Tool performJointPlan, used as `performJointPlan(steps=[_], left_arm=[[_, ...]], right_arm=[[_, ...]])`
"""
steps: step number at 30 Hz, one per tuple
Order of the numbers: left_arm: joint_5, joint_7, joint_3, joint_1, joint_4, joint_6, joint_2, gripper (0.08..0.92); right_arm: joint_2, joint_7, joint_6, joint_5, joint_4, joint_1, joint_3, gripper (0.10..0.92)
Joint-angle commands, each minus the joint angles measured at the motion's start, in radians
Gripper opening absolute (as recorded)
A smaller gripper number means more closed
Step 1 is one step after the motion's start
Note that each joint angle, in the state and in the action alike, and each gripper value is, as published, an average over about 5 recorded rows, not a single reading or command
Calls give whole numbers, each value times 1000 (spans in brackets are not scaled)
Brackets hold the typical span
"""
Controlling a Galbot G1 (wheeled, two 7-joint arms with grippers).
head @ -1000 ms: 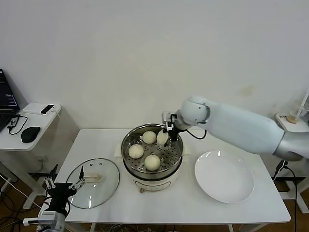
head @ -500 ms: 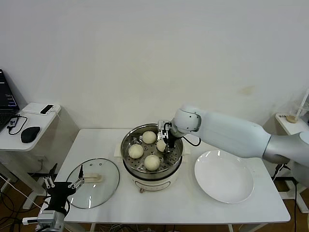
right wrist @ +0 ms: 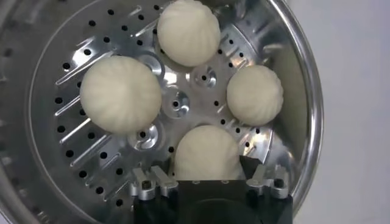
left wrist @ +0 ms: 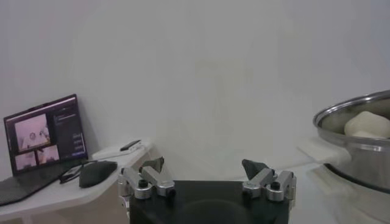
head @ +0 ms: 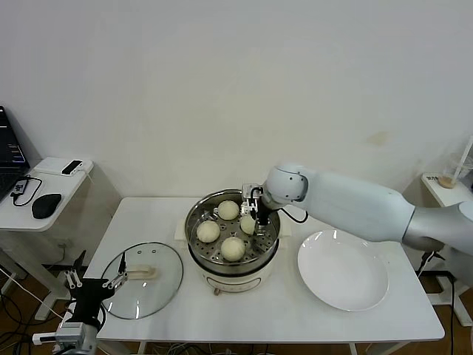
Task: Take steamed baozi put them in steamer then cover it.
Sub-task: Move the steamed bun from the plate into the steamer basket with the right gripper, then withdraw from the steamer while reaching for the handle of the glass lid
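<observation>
The steamer (head: pixel 194 235) stands mid-table, its shiny pot uncovered, with four cream-white baozi on the perforated tray (right wrist: pixel 177 103): one at the back (head: pixel 228 210), one on the left (head: pixel 208 231), one in front (head: pixel 233 248) and one on the right (head: pixel 247 222). My right gripper (head: pixel 259 225) reaches down into the pot. In the right wrist view it (right wrist: pixel 204 170) is open, with its fingers on either side of the right-hand baozi (right wrist: pixel 207 152), which rests on the tray. My left gripper (head: pixel 92 285) is open and empty, held up beside the table's left front corner.
A glass lid (head: pixel 144 270) with a pale handle lies flat on the table, left of the steamer. An empty white plate (head: pixel 344 270) sits to its right. A side desk with a mouse (head: pixel 46 205) and a laptop (left wrist: pixel 42 131) stands at far left.
My right gripper came down into the pot with the fourth baozi and set it on the tray. In the last half second it moved down a little. The left arm has stayed still.
</observation>
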Motion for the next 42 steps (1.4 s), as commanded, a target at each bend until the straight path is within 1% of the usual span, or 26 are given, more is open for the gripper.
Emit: performJointPlan(steps=[1, 3, 5, 9, 12, 14, 18, 20, 23, 27, 31, 36, 42], left_arm=[[0, 1, 2, -2, 0, 1, 1, 823], [-1, 1, 3, -3, 0, 1, 1, 823], [-1, 1, 4, -4, 0, 1, 2, 823], [0, 3, 9, -8, 3, 0, 3, 823], [3, 4, 18, -12, 7, 0, 0, 823], [6, 4, 24, -13, 7, 0, -1, 823], [10, 6, 29, -15, 16, -4, 1, 823], [12, 7, 32, -16, 23, -8, 0, 823], [22, 7, 44, -17, 35, -17, -4, 823], [57, 8, 59, -18, 48, -25, -4, 823], [156, 17, 58, -22, 86, -47, 17, 823], [471, 5, 36, -30, 173, -116, 65, 823], [910, 7, -12, 5, 246, -233, 118, 823]], right_arm=[[-91, -1, 8, 7, 97, 26, 71, 821], [-136, 23, 13, 24, 140, 23, 103, 822], [-186, 76, 18, 50, 190, 5, 142, 823], [-292, 272, 50, 121, 294, -118, 272, 823], [-361, 453, 118, 154, 361, -307, 458, 823], [-394, 558, 185, 131, 397, -468, 618, 823], [-417, 680, 321, 73, 436, -766, 900, 823], [-386, 706, 387, 38, 441, -923, 1066, 823], [-283, 705, 482, -32, 443, -1157, 1325, 823], [-131, 656, 578, -97, 462, -1385, 1611, 823], [29, 590, 628, -116, 487, -1578, 1832, 823], [214, 543, 666, -106, 512, -1767, 1978, 823], [308, 552, 698, -122, 518, -1901, 2002, 823]])
